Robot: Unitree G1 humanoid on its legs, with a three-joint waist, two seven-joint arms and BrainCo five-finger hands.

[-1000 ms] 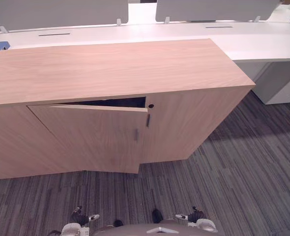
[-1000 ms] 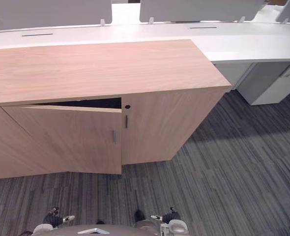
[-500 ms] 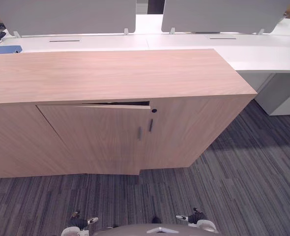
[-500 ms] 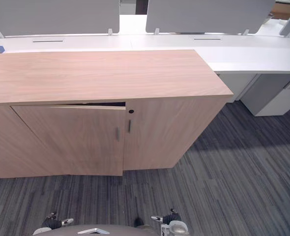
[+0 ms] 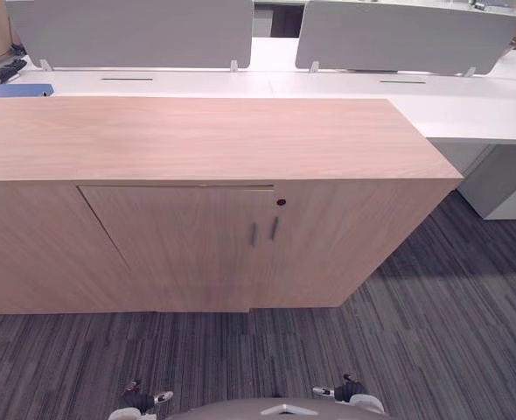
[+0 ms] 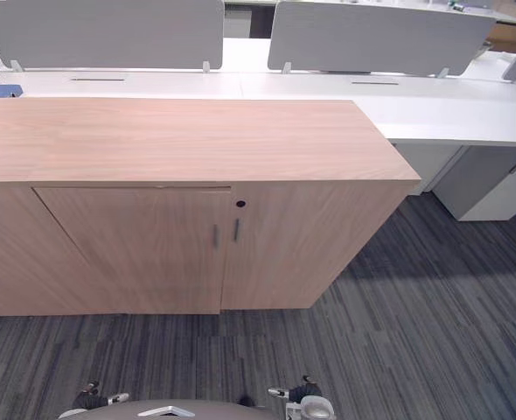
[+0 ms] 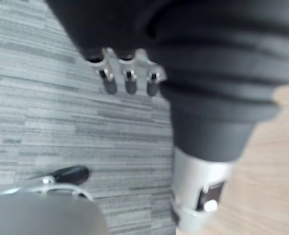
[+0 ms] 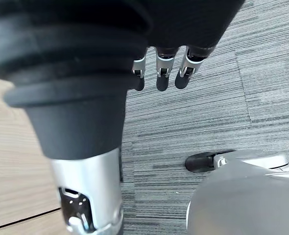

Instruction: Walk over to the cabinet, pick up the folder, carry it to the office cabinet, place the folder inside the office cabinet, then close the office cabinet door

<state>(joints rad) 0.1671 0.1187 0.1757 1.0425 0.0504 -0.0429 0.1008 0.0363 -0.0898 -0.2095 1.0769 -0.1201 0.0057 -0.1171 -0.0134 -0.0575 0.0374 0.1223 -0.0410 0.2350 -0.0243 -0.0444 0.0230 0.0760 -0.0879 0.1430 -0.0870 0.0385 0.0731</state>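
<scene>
Cabinet (image 5: 214, 140) front shows two slim handles (image 5: 254, 233) and one keyhole (image 5: 281, 202)

Bright, even light from overhead. The white desk (image 5: 468, 109) on the far side glares, close to washed out. Office cabinet (image 5: 197, 140) top evenly lit, front slightly dimmer. Soft shadow on carpet (image 5: 450, 289) to its right.

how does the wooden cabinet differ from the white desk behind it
The wooden cabinet is light brown wood grain; the white desk is plain white. The cabinet's front has two doors with small handles and a keyhole; the desk's top has dark slots. Grey divider screens stand along the desk, none on the cabinet. Both have long flat tops.
</scene>
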